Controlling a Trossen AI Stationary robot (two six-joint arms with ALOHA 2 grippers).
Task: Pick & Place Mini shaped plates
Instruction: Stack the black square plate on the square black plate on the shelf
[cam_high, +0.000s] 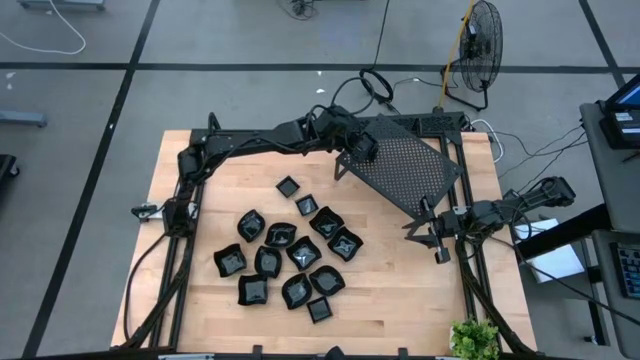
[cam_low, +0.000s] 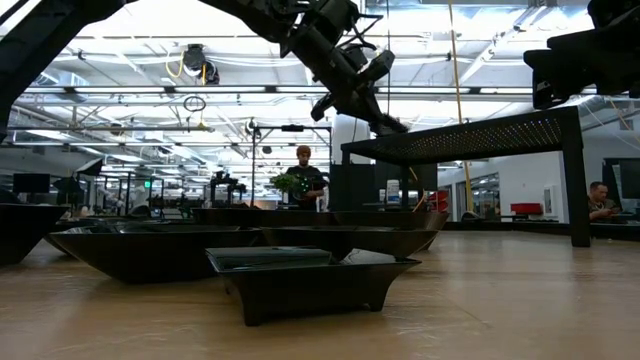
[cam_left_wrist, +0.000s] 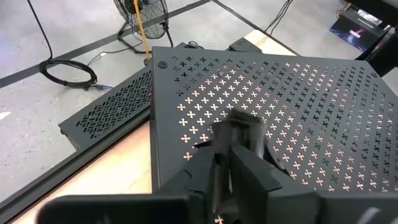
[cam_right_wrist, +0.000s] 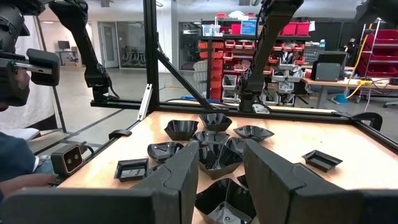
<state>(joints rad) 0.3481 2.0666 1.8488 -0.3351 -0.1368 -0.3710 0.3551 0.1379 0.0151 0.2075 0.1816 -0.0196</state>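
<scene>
Wooden table (cam_high: 200, 170); black perforated rack (cam_high: 400, 165) at far right. Mini shaped plates (cam_high: 290, 255) clustered mid-table, near side. Left gripper (cam_high: 362, 146) above rack's far-left corner, fingers narrow, contents hard to tell. Right gripper (cam_high: 438, 243) raised beside rack's near corner, fingers parted, empty.
</scene>
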